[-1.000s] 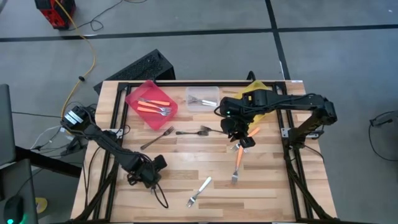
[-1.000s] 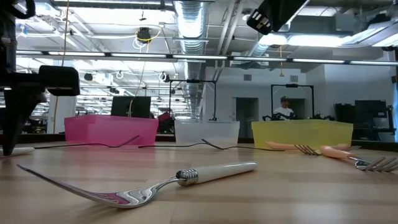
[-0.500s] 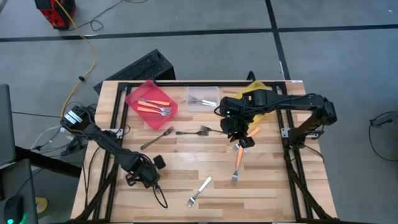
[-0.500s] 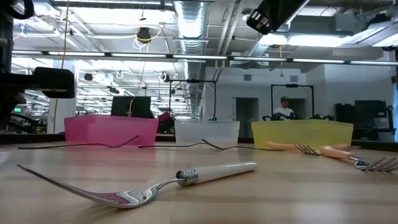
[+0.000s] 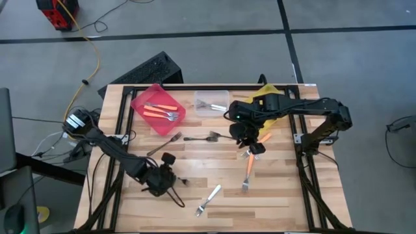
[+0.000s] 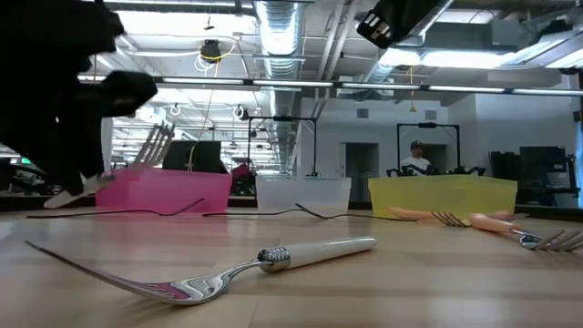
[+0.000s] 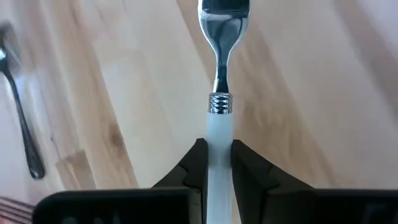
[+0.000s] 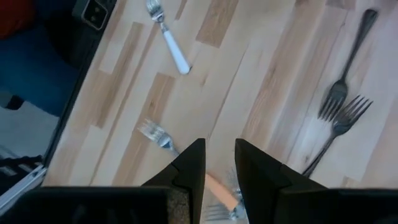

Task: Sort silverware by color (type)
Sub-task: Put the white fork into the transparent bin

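Observation:
My left gripper (image 5: 168,180) hangs over the table's near left part, shut on a white-handled silver fork (image 7: 219,93) whose tines (image 6: 155,146) show lifted in the low view. A second white-handled fork (image 5: 208,199) lies flat near the front edge. My right gripper (image 5: 253,146) hovers above two orange-handled forks (image 5: 249,168) lying right of centre; its fingers stand a little apart with nothing between them. Three dark forks (image 5: 205,138) lie mid-table. My left gripper pinches the fork's white handle (image 7: 219,134) between its two fingers, just behind the silver collar. The fork lies along the fingers, with its head reaching out past the fingertips. It is lifted clear of the table and tilted, tines higher than the handle.
At the back stand a red bin (image 5: 138,104) holding orange-handled forks, a clear bin (image 5: 199,109) holding silver forks, and a yellow bin (image 5: 266,90) partly under the right arm. A person (image 6: 416,159) stands far off in the room. Bare wood lies between the two arms.
My left gripper has risen from the table and gone a little toward the right edge, taking the white-handled fork with it. The fork, which lay on the wood, now hangs clear and tilted. My right gripper has kept still.

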Controlling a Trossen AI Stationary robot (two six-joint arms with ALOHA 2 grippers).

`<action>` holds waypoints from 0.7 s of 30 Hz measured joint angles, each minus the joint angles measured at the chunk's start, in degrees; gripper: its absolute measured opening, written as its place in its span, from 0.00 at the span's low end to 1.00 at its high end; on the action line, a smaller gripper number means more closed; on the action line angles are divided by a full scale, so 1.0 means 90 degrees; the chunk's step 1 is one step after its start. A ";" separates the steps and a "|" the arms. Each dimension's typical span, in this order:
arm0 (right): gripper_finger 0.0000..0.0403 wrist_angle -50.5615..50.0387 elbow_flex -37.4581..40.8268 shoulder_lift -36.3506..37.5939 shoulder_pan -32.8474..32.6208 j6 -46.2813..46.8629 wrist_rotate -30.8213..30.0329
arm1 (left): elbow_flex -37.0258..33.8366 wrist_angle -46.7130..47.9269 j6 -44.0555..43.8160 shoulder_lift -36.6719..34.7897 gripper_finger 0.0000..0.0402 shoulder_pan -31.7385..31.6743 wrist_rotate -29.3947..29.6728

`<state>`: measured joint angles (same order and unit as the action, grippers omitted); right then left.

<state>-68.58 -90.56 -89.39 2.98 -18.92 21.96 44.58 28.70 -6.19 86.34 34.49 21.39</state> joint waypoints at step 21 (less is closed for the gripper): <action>0.28 0.1239 0.3258 0.3764 -0.0168 0.2339 -0.0358 | 0.0007 0.0598 -0.0323 -0.1980 0.08 0.0162 0.0898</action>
<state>-57.43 -61.24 -55.51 1.48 2.14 18.74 44.64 34.08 -9.10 68.52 35.94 29.47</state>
